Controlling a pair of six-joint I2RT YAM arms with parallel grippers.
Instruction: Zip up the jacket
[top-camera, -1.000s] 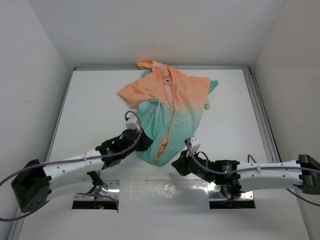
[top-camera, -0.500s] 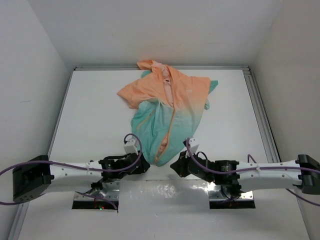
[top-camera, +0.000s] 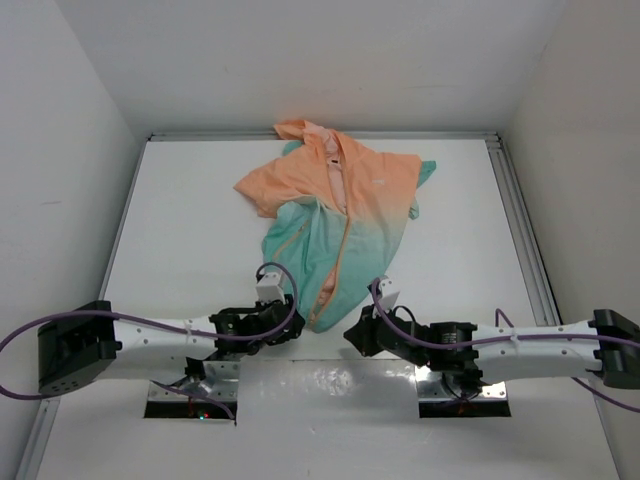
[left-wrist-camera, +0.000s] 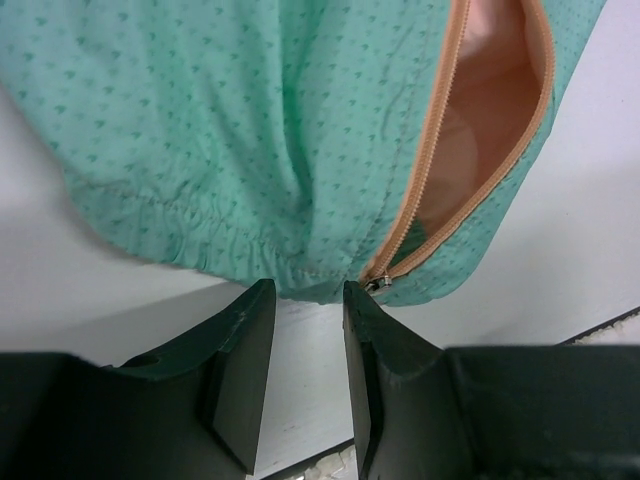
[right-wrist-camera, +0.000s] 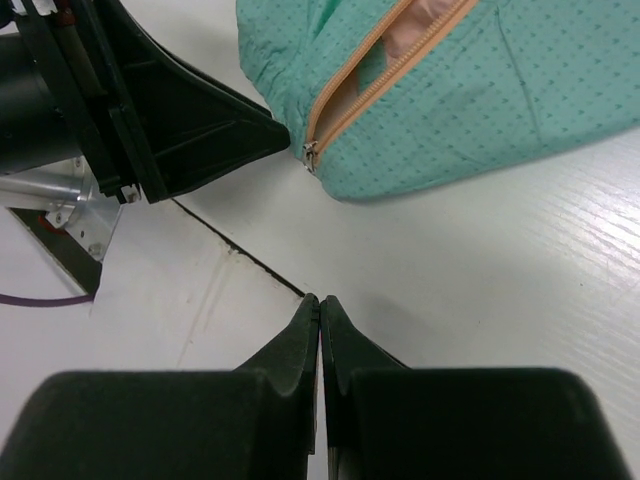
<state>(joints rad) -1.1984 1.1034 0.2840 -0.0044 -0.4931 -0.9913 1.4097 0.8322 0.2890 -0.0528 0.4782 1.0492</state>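
Two grippers sat at the near hem of the jacket (top-camera: 335, 225), spread on the table (top-camera: 180, 220); the left gripper (left-wrist-camera: 305, 292), jaws narrowly parted and empty, should pinch the hem beside the zipper pull (left-wrist-camera: 378, 283); the right gripper (right-wrist-camera: 320, 300), closed on nothing, would need opening first.

- A robotics lab test cell is showing here: plain white walls (top-camera: 70, 130) are boxing in a white table (top-camera: 190, 220).
- Aluminium rails (top-camera: 522, 235) are edging it, and purple cables (top-camera: 25, 332) are trailing along bolted-down robot arms (top-camera: 150, 337).
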